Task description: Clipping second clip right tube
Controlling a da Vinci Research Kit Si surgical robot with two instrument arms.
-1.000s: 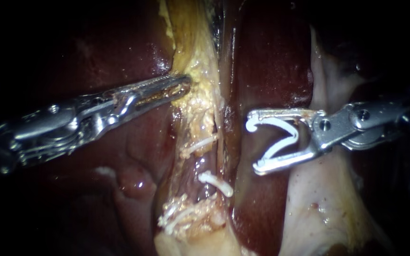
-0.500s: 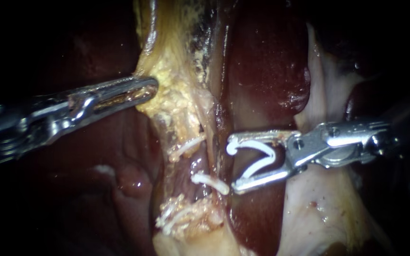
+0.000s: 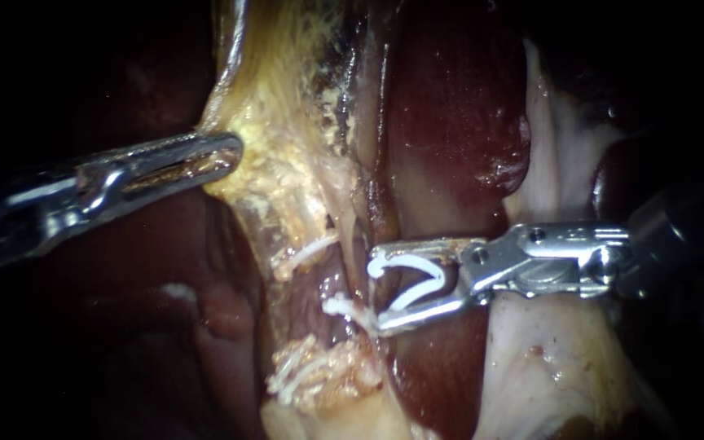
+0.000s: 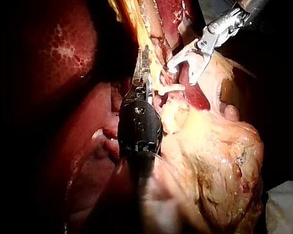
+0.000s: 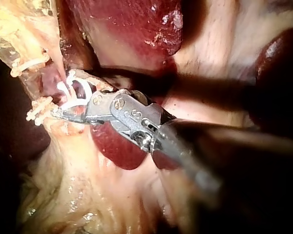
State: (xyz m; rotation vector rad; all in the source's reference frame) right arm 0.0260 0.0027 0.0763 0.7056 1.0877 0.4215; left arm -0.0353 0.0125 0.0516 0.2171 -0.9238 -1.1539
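Note:
My right instrument point(image 3: 376, 289) comes in from the right, its jaws wide apart and gripping an open white clip point(image 3: 411, 283). The jaw tips reach the thin pale tube point(image 3: 358, 265), and the lower tip touches a white clip point(image 3: 342, 307) that sits across it. Another white clip point(image 3: 313, 248) lies higher and further left. My left instrument point(image 3: 228, 155) is shut on the yellowish tissue point(image 3: 287, 147) and holds it stretched to the left. The right wrist view shows the held clip point(image 5: 71, 92) at the tube; the left wrist view shows both instruments point(image 4: 143, 61) point(image 4: 189, 64).
Dark red liver point(image 3: 450, 122) lies behind my right instrument's jaws. Pale whitish tissue point(image 3: 547, 358) sits under its shaft. A cluster of white clips point(image 3: 307, 371) lies lower on the yellow strand. A white cloth point(image 4: 285, 207) shows beyond the lumpy yellow mass point(image 4: 219, 161).
My right instrument has moved left and down with the open clip until its tips reach the tube. My left instrument has pulled the yellowish tissue further left.

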